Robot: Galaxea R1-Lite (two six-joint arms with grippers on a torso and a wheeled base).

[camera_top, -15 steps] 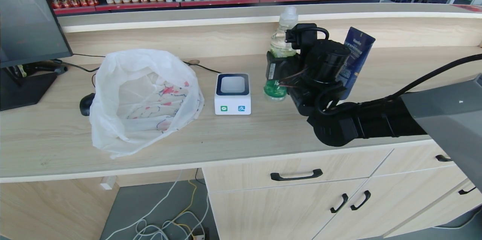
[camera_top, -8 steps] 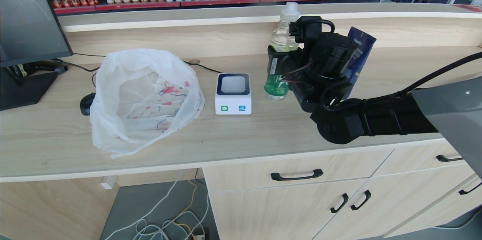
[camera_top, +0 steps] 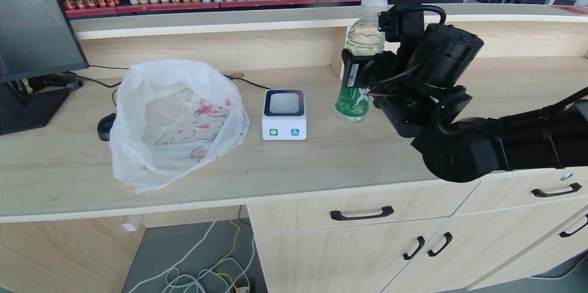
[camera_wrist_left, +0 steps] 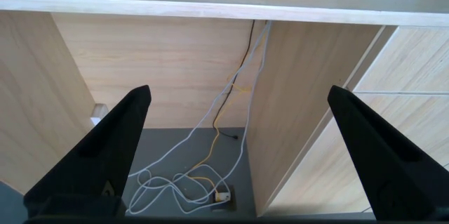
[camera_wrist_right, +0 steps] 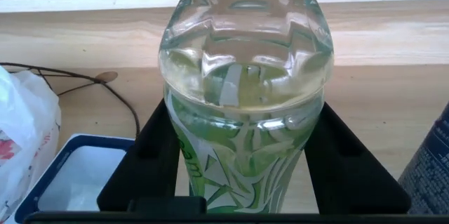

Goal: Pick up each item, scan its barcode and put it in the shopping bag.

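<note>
We're at the scan step: the right end effector (camera_top: 365,72) is clamped around the bottle (camera_top: 365,38), holding it upright just right of the scanner (camera_top: 284,114). Next we'd need its barcode facing that boxy white unit's dark top, then a carry left into the shopping bag (camera_top: 177,118), thin crinkly plastic slumped open on the woodgrain tabletop (camera_top: 321,160). Bottle's clear ribbed plastic, green label. Left end effector (camera_wrist_left: 238,112) hangs spread wide.
</note>
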